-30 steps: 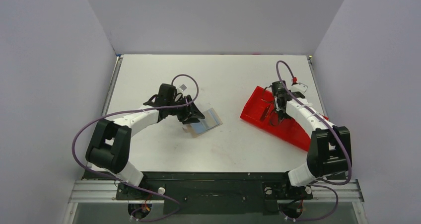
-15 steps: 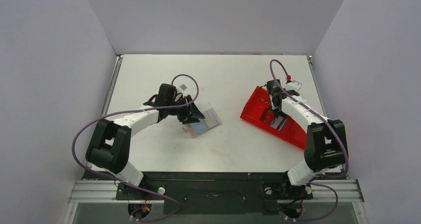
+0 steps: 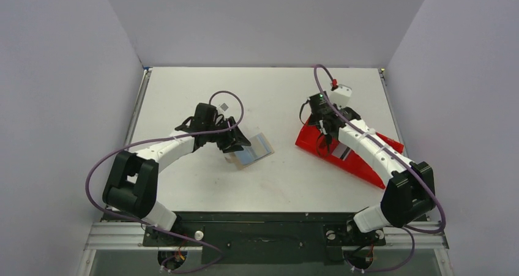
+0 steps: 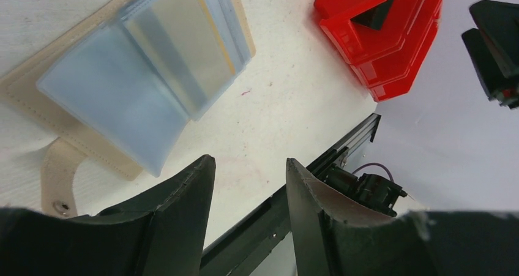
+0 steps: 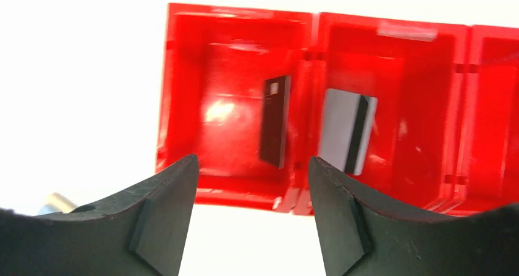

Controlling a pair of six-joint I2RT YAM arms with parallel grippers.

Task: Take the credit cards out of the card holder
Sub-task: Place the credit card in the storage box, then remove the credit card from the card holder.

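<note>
While the small flat tan-brown folding card holder [image 3: 250, 153] is lying open on the white bench [image 3: 275, 98], just left of centre in the overhead view, its pale blue translucent sleeves [image 4: 141, 68] are facing upward. Two credit cards are sitting well apart from it in the red plastic compartment tray [image 5: 238, 10] at the right of that view. A thin dark card [image 5: 275, 122] is standing on edge in the left compartment of the right wrist view. A pale grey card [image 5: 343, 131] with a black stripe is leaning in the neighbouring one. The left end effector [image 4: 249, 161] is hovering over the holder's near edge, jaws apart and gripping nothing. The right end effector [image 5: 252, 160] is hanging above the tray, jaws likewise spread and empty.
</note>
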